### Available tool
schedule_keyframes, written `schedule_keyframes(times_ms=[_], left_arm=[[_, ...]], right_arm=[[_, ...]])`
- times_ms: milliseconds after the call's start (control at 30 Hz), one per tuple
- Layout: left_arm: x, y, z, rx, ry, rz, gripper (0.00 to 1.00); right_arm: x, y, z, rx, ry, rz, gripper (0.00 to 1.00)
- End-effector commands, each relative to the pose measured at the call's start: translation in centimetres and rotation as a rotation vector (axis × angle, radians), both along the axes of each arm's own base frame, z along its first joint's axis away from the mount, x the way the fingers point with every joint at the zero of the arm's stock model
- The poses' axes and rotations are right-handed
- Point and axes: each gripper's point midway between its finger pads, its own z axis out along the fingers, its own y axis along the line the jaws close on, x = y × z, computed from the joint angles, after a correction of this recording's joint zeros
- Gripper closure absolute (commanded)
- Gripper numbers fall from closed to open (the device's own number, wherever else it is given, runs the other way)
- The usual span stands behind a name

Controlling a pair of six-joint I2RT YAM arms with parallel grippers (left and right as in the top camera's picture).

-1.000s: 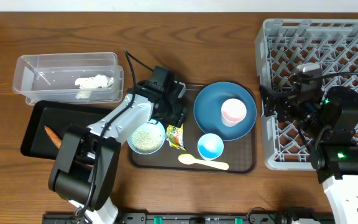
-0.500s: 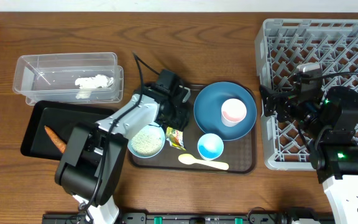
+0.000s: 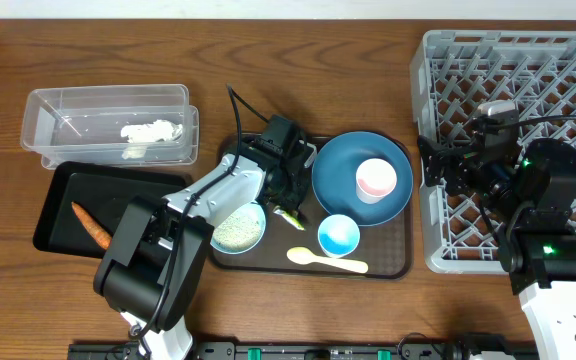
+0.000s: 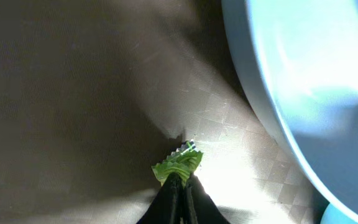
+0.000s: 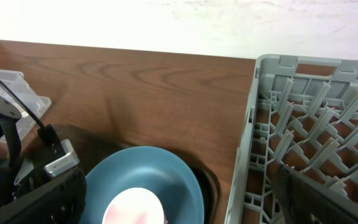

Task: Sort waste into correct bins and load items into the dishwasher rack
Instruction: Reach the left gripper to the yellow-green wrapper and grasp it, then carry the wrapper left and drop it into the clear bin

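left gripper [image 4: 178, 190]: fingers pressed together on just the crimped edge of the snack packet [image 4: 179, 163]. the packet sits on the brown tray [image 3: 388, 262], between the rice bowl [image 3: 236, 228] and the dark-blue plate [image 3: 343, 165].

risks as i see them:
- thin bite. only the seam is in the pinch, so the wrapper could slide out on lift or mid-swing and land on the table or in the rice.
- the plate rim is just beside the fingers. a lift drifting right could clip it and rock the cup [image 3: 376, 180] standing on it.
- drifting left catches the bowl and scatters grains.
- wrong bin. the tissue [image 3: 150, 131] lies in the clear tub [image 3: 88, 108] and the carrot [image 3: 92, 225] in the black tray [image 3: 63, 185], so the tub looks right for a wrapper.

right gripper [image 3: 436, 168] hangs at the rack [image 3: 528, 60] edge, fingers spread wide, holding nothing, well apart.
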Motion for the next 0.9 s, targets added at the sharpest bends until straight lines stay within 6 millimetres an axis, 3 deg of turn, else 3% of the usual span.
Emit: schedule_keyframes(times_ms=[0,167,267,367,467,567,667,867], left_arm=[[1.5,0.5,1.1,0.001,-0.029,0.024,0.94],[5.0,3.2,6.5,-0.014,-0.157,0.118,0.94],[7.6,6.8,10.8,0.011,-0.292,0.222,0.94],[9.9,11.7,15.4,0.032,-0.446,0.358,0.94],[11.3,16.4,18.6,0.025,-0.549,0.481,0.93],[12.1,20.8,19.5,0.032,-0.583,0.598,0.90],[12.5,24.3,18.4,0.060,-0.568,0.673,0.88],[13.8,28.5,15.8,0.089,-0.547,0.759,0.83]], right_arm=[[0.1,0.6,1.3,0.011,-0.027,0.018,0.05],[0.1,0.6,1.3,0.011,-0.027,0.017,0.05],[0.0,0.6,1.3,0.011,-0.027,0.017,0.05],[0.0,0.6,1.3,0.011,-0.027,0.017,0.05],[0.0,0.6,1.3,0.011,-0.027,0.017,0.05],[0.1,0.6,1.3,0.011,-0.027,0.018,0.05],[0.0,0.6,1.3,0.011,-0.026,0.018,0.05],[0.0,0.6,1.3,0.012,-0.027,0.018,0.05]])
